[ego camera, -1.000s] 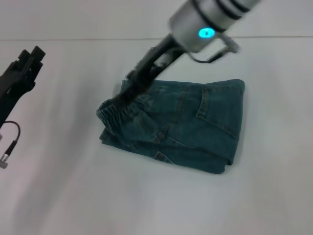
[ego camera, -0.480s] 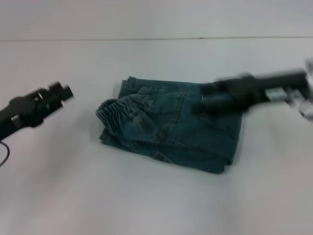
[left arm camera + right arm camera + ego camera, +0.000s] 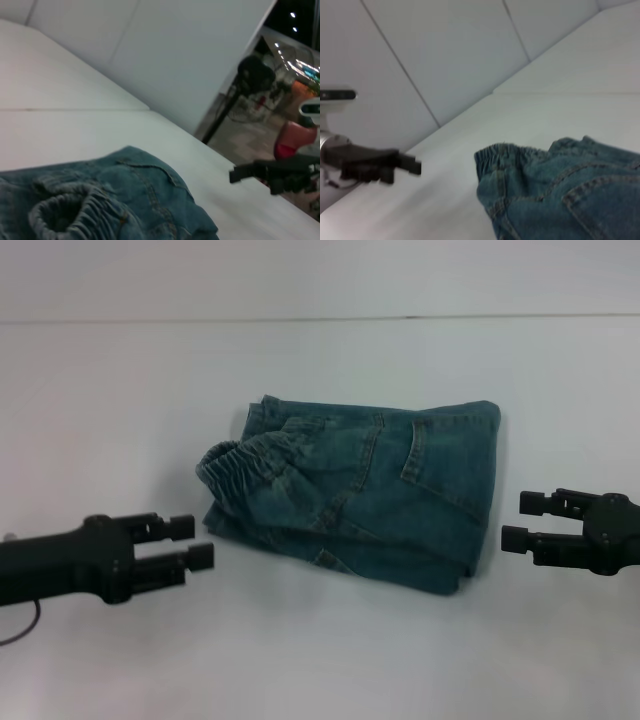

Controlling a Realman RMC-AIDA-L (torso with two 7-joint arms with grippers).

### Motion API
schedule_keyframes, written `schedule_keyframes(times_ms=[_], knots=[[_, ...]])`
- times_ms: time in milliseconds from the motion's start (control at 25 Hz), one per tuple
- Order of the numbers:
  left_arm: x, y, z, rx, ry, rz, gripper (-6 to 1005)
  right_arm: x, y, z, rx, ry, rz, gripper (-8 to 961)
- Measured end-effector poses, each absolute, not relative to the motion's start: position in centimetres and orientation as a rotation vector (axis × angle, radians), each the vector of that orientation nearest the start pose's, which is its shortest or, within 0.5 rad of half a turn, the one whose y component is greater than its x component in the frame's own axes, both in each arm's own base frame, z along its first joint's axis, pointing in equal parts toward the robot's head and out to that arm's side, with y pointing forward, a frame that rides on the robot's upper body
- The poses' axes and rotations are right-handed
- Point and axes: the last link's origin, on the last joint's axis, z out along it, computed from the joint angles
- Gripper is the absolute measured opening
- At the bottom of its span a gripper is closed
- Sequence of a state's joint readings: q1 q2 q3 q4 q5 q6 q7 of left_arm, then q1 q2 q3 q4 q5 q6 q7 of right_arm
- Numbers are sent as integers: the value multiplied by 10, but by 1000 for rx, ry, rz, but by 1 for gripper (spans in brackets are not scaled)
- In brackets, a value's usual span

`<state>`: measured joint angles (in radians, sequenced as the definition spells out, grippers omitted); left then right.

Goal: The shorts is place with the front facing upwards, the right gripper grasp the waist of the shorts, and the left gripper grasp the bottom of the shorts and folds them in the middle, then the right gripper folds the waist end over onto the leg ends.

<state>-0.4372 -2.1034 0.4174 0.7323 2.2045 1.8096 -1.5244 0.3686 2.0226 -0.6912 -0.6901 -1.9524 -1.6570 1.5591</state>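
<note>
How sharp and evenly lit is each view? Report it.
Head view: soft, even light, faint shadow under the folded shorts; left gripper and right gripper crisp. Left wrist view: denim slightly blurred, background bright spots. Right wrist view: soft overall, left gripper smeared.

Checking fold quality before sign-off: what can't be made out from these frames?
- Leg ends: not identifiable in the head view; the folded shorts cover them under the waist end.
- Layer alignment underneath: hidden by the top denim layer in every view.
- Shorts' full outline: cut off by the picture edge in both wrist views.
- Arms behind the left gripper and right gripper: cut off at the head view's sides. Both stand open, clear of the shorts.
</note>
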Motion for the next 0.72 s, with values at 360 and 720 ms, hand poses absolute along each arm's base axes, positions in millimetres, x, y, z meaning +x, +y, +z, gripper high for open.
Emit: schedule_keyframes(times_ms=[360,720], knots=[[-291,278,16,-2725,-980,-775,658,304,289,27,-2620,975,768,870],[-289,279,16,-2718,-1005,-785,733,305,291,26,-2613,977,750,870]])
